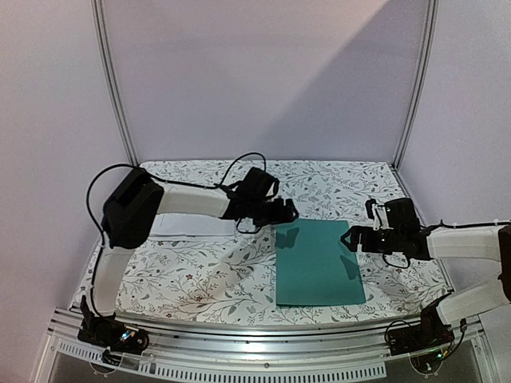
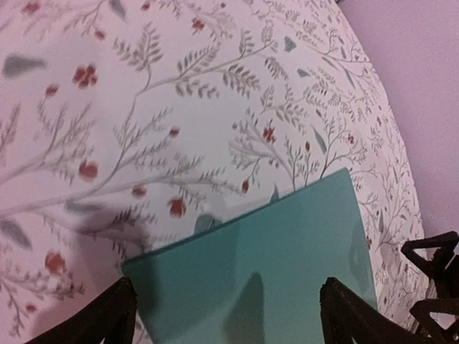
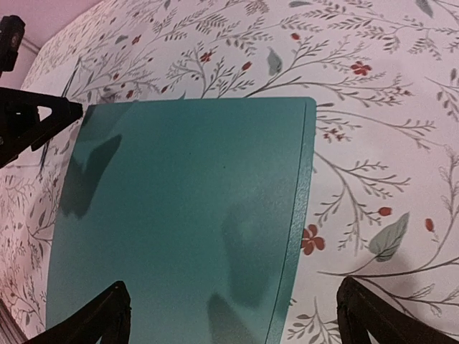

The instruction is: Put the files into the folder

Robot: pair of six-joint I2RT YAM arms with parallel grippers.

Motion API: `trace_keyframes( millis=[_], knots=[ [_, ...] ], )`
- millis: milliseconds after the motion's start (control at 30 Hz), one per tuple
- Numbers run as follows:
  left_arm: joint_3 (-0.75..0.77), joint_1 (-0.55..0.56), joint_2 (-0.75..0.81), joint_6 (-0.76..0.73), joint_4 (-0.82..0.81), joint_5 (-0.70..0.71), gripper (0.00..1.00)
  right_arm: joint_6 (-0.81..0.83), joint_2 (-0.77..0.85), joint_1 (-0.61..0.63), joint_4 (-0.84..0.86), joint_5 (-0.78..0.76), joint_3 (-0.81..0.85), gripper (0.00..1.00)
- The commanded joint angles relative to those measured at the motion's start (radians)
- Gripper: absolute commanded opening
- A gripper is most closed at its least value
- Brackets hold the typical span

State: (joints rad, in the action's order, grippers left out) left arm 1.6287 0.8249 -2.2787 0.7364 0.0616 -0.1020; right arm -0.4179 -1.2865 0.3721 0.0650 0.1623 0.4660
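The teal folder (image 1: 318, 262) lies closed and flat on the flowered cloth, right of centre. The files (image 1: 185, 226) show as a white sheet to its left, partly hidden under my left arm. My left gripper (image 1: 289, 212) hovers at the folder's far left corner. In the left wrist view that gripper (image 2: 229, 324) is open, its fingers spread over the folder (image 2: 272, 265) with nothing between them. My right gripper (image 1: 352, 238) sits at the folder's right edge. In its own view the right gripper (image 3: 233, 326) is open, straddling that edge of the folder (image 3: 179, 215).
A flowered tablecloth (image 1: 200, 275) covers the table. Metal frame posts (image 1: 113, 80) stand at the back corners with purple walls behind. An aluminium rail (image 1: 263, 347) carrying both arm bases runs along the near edge.
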Motion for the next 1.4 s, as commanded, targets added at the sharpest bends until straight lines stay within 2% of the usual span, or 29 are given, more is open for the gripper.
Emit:
trace_keyframes(
  millis=[0,133,333,400,467,667,900,1100,1367],
  knots=[
    [0.234,-0.002,-0.051,-0.182,0.219,0.109,0.91,-0.065,0.084,-0.038,-0.063,0.029,-0.006,0.99],
    [0.136,0.081,0.124,-0.399,0.242,0.322,0.93,-0.047,0.18,-0.04,-0.125,-0.006,-0.022,0.99],
    [-0.229,0.327,0.371,-0.86,0.155,0.502,0.91,-0.067,0.223,-0.041,-0.121,-0.002,-0.038,0.99],
    [-0.353,0.412,0.421,-0.98,0.101,0.585,0.91,-0.077,0.219,-0.041,-0.112,0.002,-0.041,0.99],
    [-0.427,0.479,0.446,-1.056,0.094,0.602,0.86,-0.079,0.213,-0.041,-0.108,-0.001,-0.04,0.99],
    [-0.519,0.606,0.446,-1.135,0.08,0.597,0.83,-0.065,0.201,-0.042,-0.114,-0.007,-0.052,0.99],
    [-0.434,0.651,0.327,-1.157,0.107,0.612,0.74,-0.073,0.204,-0.041,-0.103,0.003,-0.077,0.99],
    [-0.377,0.685,0.213,-1.225,0.129,0.753,0.66,-0.063,0.206,-0.042,-0.115,-0.009,-0.063,0.99],
    [-0.348,0.702,0.168,-1.247,0.078,0.899,0.58,-0.067,0.186,-0.042,-0.099,0.008,-0.062,0.99]
  ],
)
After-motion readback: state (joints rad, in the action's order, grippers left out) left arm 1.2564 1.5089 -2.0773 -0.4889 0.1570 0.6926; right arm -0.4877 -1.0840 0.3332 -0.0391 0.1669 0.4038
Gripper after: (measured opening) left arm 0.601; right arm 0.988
